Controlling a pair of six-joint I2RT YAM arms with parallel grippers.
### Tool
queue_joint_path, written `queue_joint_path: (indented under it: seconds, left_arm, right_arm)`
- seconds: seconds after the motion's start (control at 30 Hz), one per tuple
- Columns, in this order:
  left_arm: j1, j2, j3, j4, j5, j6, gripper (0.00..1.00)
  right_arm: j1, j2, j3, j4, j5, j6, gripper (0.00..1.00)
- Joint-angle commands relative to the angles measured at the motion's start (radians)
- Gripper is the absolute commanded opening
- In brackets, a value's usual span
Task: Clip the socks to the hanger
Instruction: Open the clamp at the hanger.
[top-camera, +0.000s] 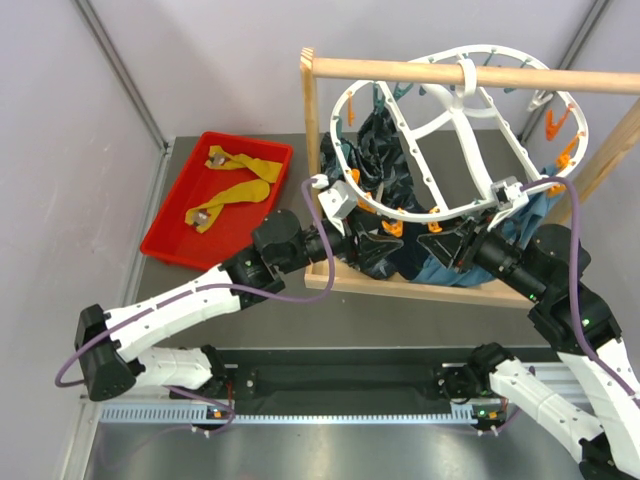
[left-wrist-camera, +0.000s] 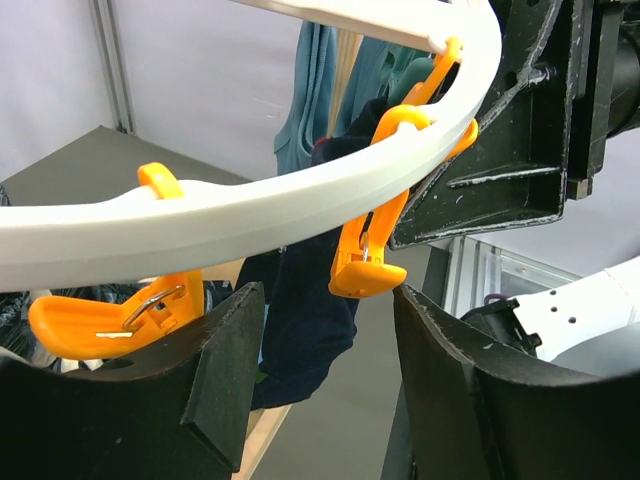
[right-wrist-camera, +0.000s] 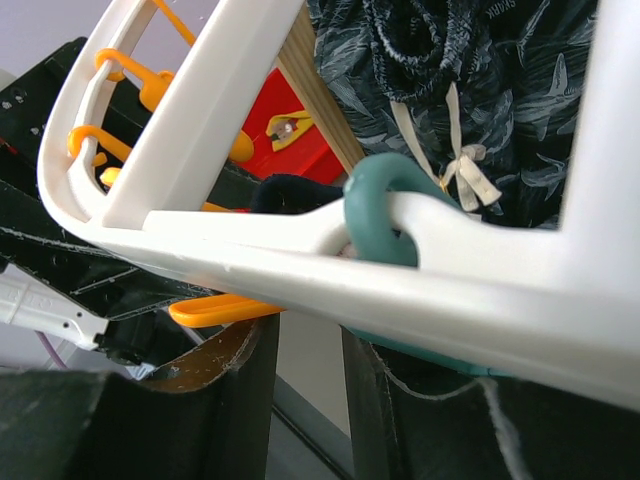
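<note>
Left tool spread below orange clip peg holding dark navy sock on white oval plastic hanger | right tool at its rim, perhaps steadying, grip unclear | mustard-yellow socks in red tray

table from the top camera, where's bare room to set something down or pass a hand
Bare table between the wooden rack and the black base plate; also the red tray in front of the yellow socks. Crowded under the hanger: cloth, pegs, left gripper, right gripper.
</note>
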Motion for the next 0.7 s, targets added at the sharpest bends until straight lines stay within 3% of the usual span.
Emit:
queue_joint_path:
  seconds: [0.0,0.3,0.4,0.5,0.57,0.67]
  left_arm:
    - [-0.005,0.004,0.043,0.052,0.014,-0.013,0.59]
    - [-0.003,-0.069,0.075,-0.106,0.002,-0.112,0.61]
    - [-0.003,-0.137,0.083,-0.076,-0.073,-0.33,0.63]
    - [-0.003,-0.201,0.036,0.113,-0.11,-0.596,0.68]
    - [-0.003,-0.218,0.048,0.143,-0.06,-0.613,0.72]
    - [-0.003,-0.244,0.065,0.042,-0.055,-0.559,0.73]
  right_arm:
    - [0.011,-0.001,0.037,0.021,0.003,-0.017,0.31]
    - [0.008,0.002,0.045,0.013,0.017,-0.06,0.38]
    - [0.01,0.015,0.065,-0.011,0.027,-0.078,0.39]
    - [0.011,0.035,0.079,-0.03,0.026,-0.089,0.39]
    - [0.01,0.044,0.079,-0.036,0.026,-0.085,0.39]
    - [0.01,0.052,0.066,-0.036,0.012,-0.06,0.39]
